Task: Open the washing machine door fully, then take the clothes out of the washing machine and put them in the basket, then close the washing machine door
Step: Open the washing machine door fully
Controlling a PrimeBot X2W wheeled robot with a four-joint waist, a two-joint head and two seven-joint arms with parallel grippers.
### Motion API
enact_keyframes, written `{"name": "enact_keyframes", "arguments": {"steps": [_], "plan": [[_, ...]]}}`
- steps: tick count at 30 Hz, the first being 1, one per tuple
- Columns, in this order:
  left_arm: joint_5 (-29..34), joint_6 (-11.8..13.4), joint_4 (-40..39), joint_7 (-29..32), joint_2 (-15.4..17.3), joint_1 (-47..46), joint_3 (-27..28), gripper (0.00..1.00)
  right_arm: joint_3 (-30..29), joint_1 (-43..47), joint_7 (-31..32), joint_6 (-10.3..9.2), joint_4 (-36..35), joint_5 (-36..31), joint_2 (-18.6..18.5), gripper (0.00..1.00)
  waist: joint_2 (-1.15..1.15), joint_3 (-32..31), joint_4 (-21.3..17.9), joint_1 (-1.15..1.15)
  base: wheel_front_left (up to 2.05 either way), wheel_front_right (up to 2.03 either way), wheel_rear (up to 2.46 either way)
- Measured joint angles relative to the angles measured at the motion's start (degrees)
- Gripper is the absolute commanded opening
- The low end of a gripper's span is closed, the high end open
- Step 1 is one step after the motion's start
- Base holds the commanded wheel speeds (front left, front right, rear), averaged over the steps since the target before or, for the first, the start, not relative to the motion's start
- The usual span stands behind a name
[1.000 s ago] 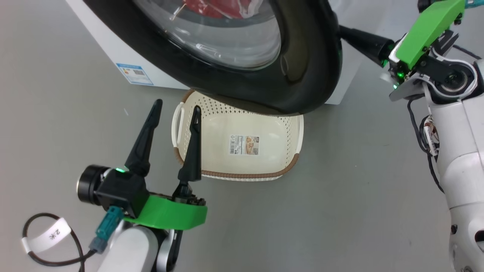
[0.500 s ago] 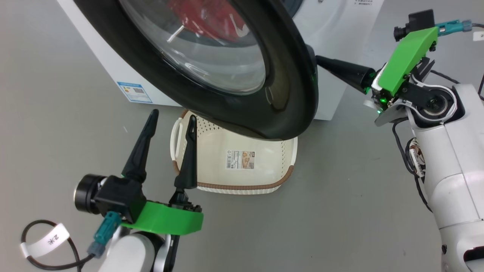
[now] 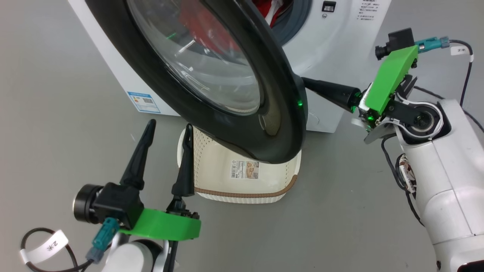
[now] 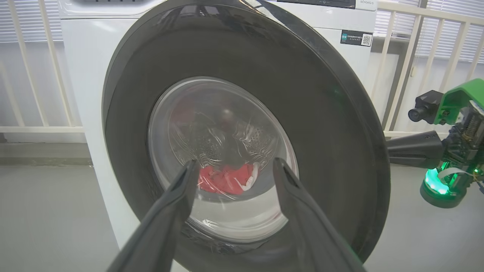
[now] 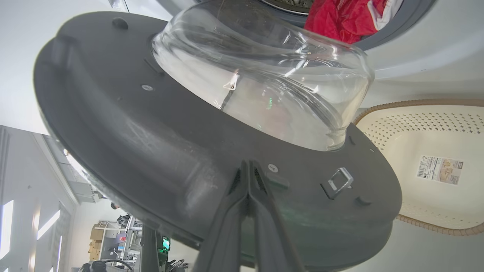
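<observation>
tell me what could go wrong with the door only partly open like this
1. The shut right gripper only presses on the inner face of the washing machine door and grips nothing, so it might slip off.
2. The open left gripper stands before the door's outer face; a wider swing could hit it.

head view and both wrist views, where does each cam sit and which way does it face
Head view: on the head, looking down at the washing machine, its open door and the basket; open left gripper lower left, right gripper at the door's edge.
Left wrist view: on the left wrist, facing the door's outer face; own spread fingers show.
Right wrist view: on the right wrist, facing the door's inner face and the clothes; own shut fingers show.
Shared: door in all three; basket in head and right wrist views.
</observation>
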Motion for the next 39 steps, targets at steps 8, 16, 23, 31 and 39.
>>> {"name": "enact_keyframes", "arguments": {"steps": [8, 16, 23, 31, 39], "plan": [[-0.13, 0.47, -0.43, 0.07, 0.18, 0.94, 0.01, 1.00, 2.82, 1.81, 0.02, 0.00, -1.44, 1.98, 0.20, 0.00, 0.00, -0.59, 1.06, 0.00, 0.00, 0.00, 0.00], [-0.58, 0.93, -0.41, 0.47, 0.31, 1.30, 0.00, 1.00, 4.32, 4.02, 0.47, 0.00, -2.87, 2.52, 0.15, 0.00, 0.00, -1.75, 2.23, 0.00, 0.00, 0.00, 0.00], [-0.71, 1.46, -0.42, 1.05, 1.25, 3.49, -0.03, 1.00, 5.88, 7.25, 1.10, 0.00, -4.77, 4.50, 0.27, 0.00, 0.00, -3.51, 3.70, 0.00, 0.00, 0.00, 0.00], [-0.85, 1.97, -0.85, 1.57, 1.43, 4.00, -0.22, 1.00, 7.88, 9.17, 1.46, 0.00, -6.14, 5.73, 0.25, 0.00, 0.00, -4.49, 5.66, 0.00, 0.00, 0.00, 0.00], [-1.66, 2.08, -0.90, 1.83, 1.55, 4.82, -0.53, 1.00, 9.42, 9.60, 1.38, 0.00, -6.11, 6.17, 0.20, 0.00, 0.00, -5.25, 7.67, 0.00, 0.00, 0.00, 0.00]]}}
